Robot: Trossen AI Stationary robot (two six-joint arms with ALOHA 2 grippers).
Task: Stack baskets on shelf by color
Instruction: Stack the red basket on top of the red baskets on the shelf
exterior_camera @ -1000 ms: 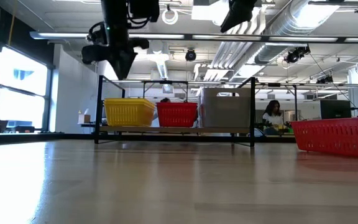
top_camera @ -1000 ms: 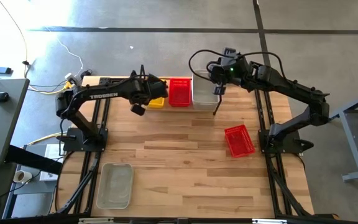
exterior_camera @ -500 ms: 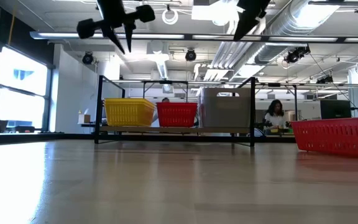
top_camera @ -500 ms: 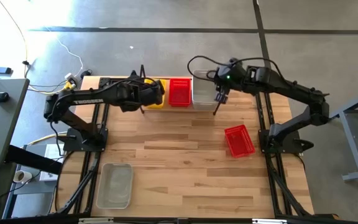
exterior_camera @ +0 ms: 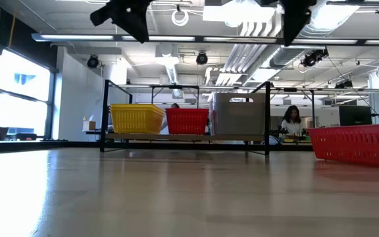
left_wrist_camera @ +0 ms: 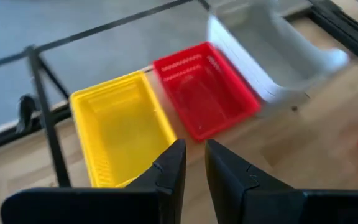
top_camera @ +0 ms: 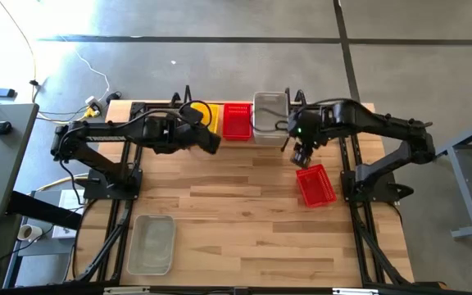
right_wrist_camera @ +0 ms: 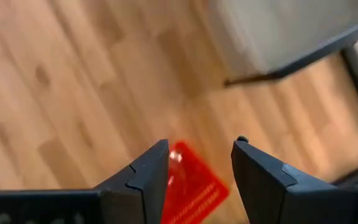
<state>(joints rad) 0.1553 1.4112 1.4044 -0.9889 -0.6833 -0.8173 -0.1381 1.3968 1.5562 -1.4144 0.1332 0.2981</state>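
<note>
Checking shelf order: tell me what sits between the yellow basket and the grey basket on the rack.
A red basket sits between the yellow basket and the grey basket on the shelf, clearest in the low and left wrist views.

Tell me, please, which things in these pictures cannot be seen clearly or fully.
- Yellow basket, high view: mostly covered by the left arm.
- How many baskets each shelf stack holds: no view settles it.
- Grey basket on the shelf, left wrist view: blurred, cut off at the top.
- Loose red basket, low view: cut by the right edge.
- Person, low view: too small, partly behind the shelf.
</note>
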